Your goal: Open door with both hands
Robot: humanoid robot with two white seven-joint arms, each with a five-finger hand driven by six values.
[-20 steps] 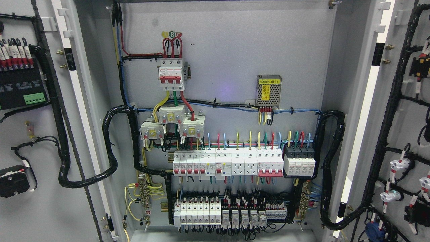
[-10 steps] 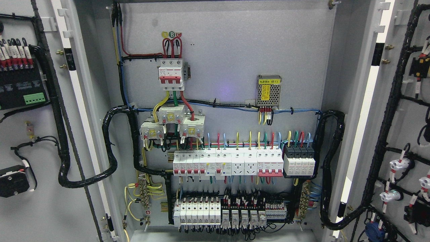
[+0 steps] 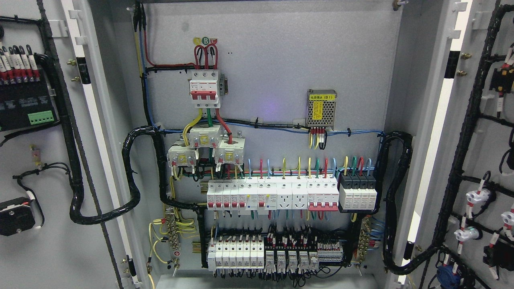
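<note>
A grey electrical cabinet fills the head view with both doors swung wide. The left door (image 3: pixel 44 249) shows its inner face at the picture's left, carrying a black terminal block (image 3: pixel 24 100) and black cable loom. The right door (image 3: pixel 478 168) shows its inner face at the right, with black wiring and white connectors. Between them the back panel (image 3: pixel 281 60) holds a red-and-white main breaker (image 3: pixel 204 88), a row of white breakers (image 3: pixel 273 194) and lower terminal rows (image 3: pixel 277 253). Neither of my hands nor arms appears anywhere in the picture.
A small perforated power supply with a yellow label (image 3: pixel 321 108) sits at the panel's right. Thick black cable bundles (image 3: pixel 132 176) loop from the cabinet to each door near the hinges. The cabinet's bottom ledge (image 3: pixel 257 283) runs along the lower edge.
</note>
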